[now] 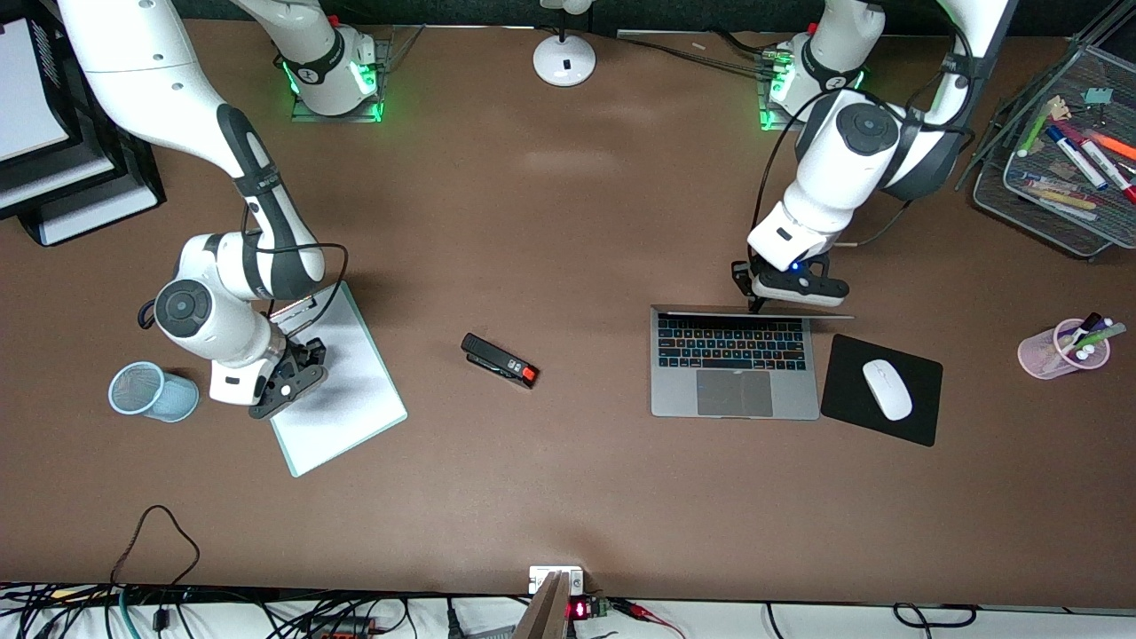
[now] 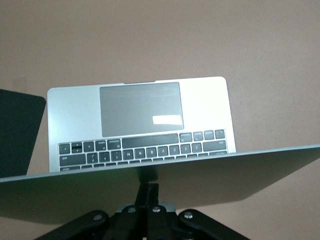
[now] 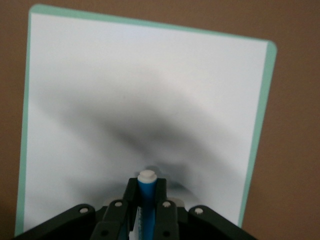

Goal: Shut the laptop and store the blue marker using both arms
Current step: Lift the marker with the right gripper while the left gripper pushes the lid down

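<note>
1. Laptop (image 1: 735, 364), front view: open on table, lid up, keyboard showing; black mouse pad (image 1: 881, 389) w/ white mouse (image 1: 887, 389) just beside it, toward left arm's end. Left gripper (image 1: 756, 300) at lid's top edge. Right gripper (image 1: 300, 373) over whiteboard (image 1: 337, 382), well apart from laptop toward right arm's end.
2. Left wrist view: gripper fingers (image 2: 148, 192) together, touching lid edge (image 2: 160, 175); laptop keyboard and trackpad (image 2: 141, 108) visible past it.
3. Right wrist view: right gripper (image 3: 146, 200) clamped on blue marker (image 3: 146, 200), white end out, over whiteboard (image 3: 145, 90).
</note>
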You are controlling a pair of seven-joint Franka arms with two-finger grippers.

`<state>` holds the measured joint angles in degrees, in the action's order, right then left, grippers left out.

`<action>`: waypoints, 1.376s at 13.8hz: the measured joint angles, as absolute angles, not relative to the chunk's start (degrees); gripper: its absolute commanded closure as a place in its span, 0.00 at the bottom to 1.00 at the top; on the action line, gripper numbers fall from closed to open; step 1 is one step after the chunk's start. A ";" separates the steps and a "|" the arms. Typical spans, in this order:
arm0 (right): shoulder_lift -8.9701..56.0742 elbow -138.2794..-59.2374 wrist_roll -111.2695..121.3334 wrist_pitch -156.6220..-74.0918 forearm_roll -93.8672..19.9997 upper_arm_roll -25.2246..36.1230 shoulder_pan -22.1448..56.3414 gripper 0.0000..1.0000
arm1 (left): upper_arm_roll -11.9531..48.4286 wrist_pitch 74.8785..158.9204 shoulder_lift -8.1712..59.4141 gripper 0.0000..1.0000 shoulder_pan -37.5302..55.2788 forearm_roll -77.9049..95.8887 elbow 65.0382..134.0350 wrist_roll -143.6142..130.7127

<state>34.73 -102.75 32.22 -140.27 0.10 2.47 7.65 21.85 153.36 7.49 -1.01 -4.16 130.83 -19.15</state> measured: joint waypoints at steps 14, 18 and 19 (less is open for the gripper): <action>26.04 -95.15 37.87 -125.13 -3.89 2.78 6.08 1.00 | 19.76 160.19 19.11 1.00 -1.44 -10.26 124.03 -19.14; 25.19 -92.63 49.52 -119.09 -10.80 3.08 1.19 1.00 | 17.46 162.07 24.24 1.00 -1.49 -15.20 120.90 -19.15; 25.17 -91.75 52.97 -117.32 -12.36 3.12 -0.27 1.00 | 17.30 162.12 25.38 1.00 -1.49 -15.54 120.04 -19.15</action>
<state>25.17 -91.75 52.97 -117.32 -12.36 3.12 -0.27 17.30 162.12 25.38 -1.49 -15.54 120.04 -19.15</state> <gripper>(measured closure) 0.828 0.991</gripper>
